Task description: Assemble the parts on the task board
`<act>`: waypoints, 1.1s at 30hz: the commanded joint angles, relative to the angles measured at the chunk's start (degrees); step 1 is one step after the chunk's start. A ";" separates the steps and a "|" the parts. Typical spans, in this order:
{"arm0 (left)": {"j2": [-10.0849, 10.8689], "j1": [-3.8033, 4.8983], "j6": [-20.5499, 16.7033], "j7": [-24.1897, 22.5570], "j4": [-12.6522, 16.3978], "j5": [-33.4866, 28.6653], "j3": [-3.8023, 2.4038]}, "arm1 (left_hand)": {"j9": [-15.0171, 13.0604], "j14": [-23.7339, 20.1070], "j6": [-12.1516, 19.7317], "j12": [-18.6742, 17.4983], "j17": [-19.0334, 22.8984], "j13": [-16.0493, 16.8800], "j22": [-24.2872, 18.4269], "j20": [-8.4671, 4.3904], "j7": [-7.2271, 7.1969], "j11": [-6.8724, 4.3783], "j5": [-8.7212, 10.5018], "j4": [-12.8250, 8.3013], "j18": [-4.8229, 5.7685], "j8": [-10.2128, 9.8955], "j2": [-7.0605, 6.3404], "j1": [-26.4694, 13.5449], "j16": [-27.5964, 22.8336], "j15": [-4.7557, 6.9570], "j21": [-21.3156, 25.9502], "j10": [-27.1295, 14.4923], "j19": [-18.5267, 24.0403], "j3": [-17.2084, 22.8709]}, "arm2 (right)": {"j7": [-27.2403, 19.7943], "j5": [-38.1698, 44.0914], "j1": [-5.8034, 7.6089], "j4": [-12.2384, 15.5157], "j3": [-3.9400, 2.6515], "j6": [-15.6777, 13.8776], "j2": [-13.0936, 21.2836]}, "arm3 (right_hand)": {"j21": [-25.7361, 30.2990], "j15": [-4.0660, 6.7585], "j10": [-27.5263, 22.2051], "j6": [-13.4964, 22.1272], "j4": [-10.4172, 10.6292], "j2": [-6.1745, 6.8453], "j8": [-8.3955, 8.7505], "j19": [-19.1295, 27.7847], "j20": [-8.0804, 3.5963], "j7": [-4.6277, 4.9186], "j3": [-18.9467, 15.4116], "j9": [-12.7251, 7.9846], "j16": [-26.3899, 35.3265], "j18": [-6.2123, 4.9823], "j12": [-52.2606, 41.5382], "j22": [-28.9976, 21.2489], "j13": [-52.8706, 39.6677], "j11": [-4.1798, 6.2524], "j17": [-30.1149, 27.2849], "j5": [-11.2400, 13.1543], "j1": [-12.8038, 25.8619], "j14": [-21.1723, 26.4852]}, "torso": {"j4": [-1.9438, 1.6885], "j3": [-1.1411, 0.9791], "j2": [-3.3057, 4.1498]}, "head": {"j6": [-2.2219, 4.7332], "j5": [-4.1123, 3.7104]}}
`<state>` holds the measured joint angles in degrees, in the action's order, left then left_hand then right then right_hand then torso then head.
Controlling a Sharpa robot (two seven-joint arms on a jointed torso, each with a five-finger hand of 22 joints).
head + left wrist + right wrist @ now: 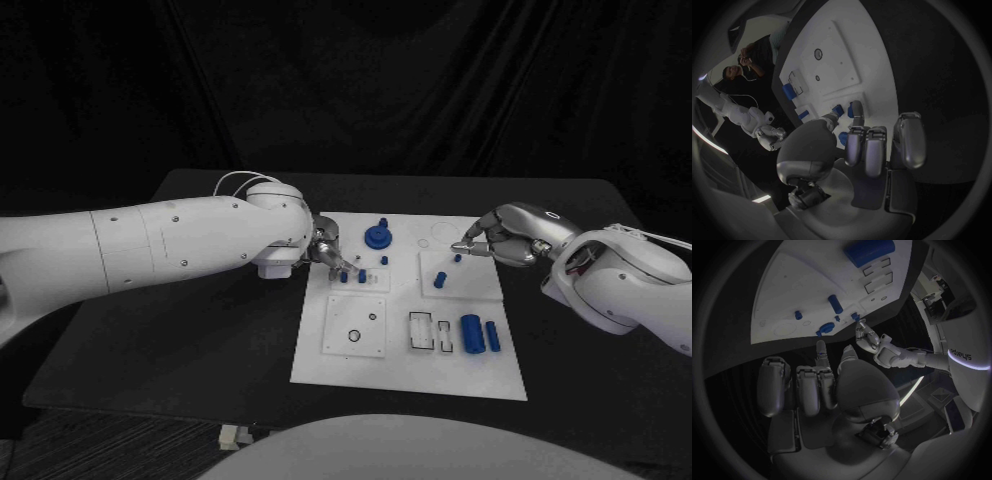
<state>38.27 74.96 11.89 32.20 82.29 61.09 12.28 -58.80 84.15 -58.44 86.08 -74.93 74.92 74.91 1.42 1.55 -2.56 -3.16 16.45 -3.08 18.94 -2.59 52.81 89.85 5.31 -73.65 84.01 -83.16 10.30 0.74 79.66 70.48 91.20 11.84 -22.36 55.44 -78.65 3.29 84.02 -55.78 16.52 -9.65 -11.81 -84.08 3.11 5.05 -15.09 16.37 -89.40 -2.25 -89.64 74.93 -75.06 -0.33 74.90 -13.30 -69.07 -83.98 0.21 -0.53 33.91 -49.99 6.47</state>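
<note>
The white task board (408, 372) lies mid-table. On it are a blue gear-like part (378, 236), small blue pegs (356, 276), another peg (440, 280) and two blue cylinders (472, 333) near the recesses. My left hand (330, 250) reaches down over the board's left edge. Its thumb and a finger come close beside the two pegs (843, 109), and whether they grip one is unclear. My right hand (498, 240) hovers over the board's far right part, thumb and finger pinched together with nothing between them, the other fingers (798, 385) curled.
A square plate with round holes (355, 325) and rectangular recesses (421, 330) take up the board's near half. Bare black table (188, 340) spreads to the left and right of the board. A black curtain hangs behind.
</note>
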 commanded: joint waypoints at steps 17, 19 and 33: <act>4.35 6.05 -15.00 -12.55 4.20 -0.12 -0.11 | -5.92 5.85 2.21 3.92 -15.07 15.08 11.80 -0.47 -0.77 -0.54 -7.05 -0.35 0.57 5.31 6.07 5.69 0.15 0.31 -4.38 5.99 -1.87 -10.15 | 0.28 0.12 -0.14 0.27 -0.03 -0.56 0.53 | 0.24 -0.43 5.42 -0.37 -0.04 -0.11 -0.26 0.15 0.41 0.04 -0.35 0.07 0.31 -0.63 0.23 11.20 -14.30 -0.33 14.02 -0.32 -0.48 -5.62 | 0.03 0.05 -0.11 | -0.01 -0.44; 3.13 6.30 -11.43 -12.34 2.86 -0.12 -0.11 | -5.13 5.85 2.62 3.92 -15.07 15.08 11.74 -0.47 -0.65 -0.43 -9.57 0.00 0.53 4.65 6.63 9.26 0.15 0.31 -4.23 5.99 -1.72 -10.08 | -0.02 0.12 -0.14 0.46 -0.03 -0.88 0.53 | 0.09 -0.43 5.52 -0.39 -0.02 -0.10 -0.26 0.07 0.41 0.05 -0.38 0.07 0.17 -0.60 0.13 11.25 -14.41 -0.32 14.18 -0.32 -0.48 -5.68 | 0.04 0.02 -0.06 | -0.01 -0.55; -2.31 5.44 -1.24 -10.48 -2.62 -0.11 -0.10 | 2.09 5.85 2.14 3.92 -15.07 15.08 11.52 0.14 0.30 0.33 -8.61 -0.05 0.39 -0.38 7.76 15.22 0.15 -0.43 -3.53 5.99 -1.12 -9.81 | -0.62 0.12 -0.14 0.67 -0.03 -1.39 0.42 | -0.02 -0.43 5.57 -0.42 -0.01 -0.06 -0.28 0.01 0.41 0.04 -0.43 0.08 0.13 -0.57 0.08 11.29 -14.47 -0.32 14.24 -0.32 -0.49 -5.70 | 0.02 0.02 0.15 | -0.01 -0.80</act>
<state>36.17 80.53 7.35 22.15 79.81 61.10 12.23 -56.76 84.15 -55.90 89.81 -74.92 74.92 74.93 1.12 1.85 -2.56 -12.09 16.30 -3.08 18.91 5.12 67.51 89.85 5.31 -77.32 84.01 -83.89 0.57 0.40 79.65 70.47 91.70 11.84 -22.78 55.84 -78.65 3.29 84.02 -55.78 16.51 -9.63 -11.81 -84.05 3.09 5.05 -15.09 16.36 -89.40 -2.25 -89.67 74.91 -75.05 -0.33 74.90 -13.29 -69.06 -83.98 0.23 -0.53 33.94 -49.99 5.69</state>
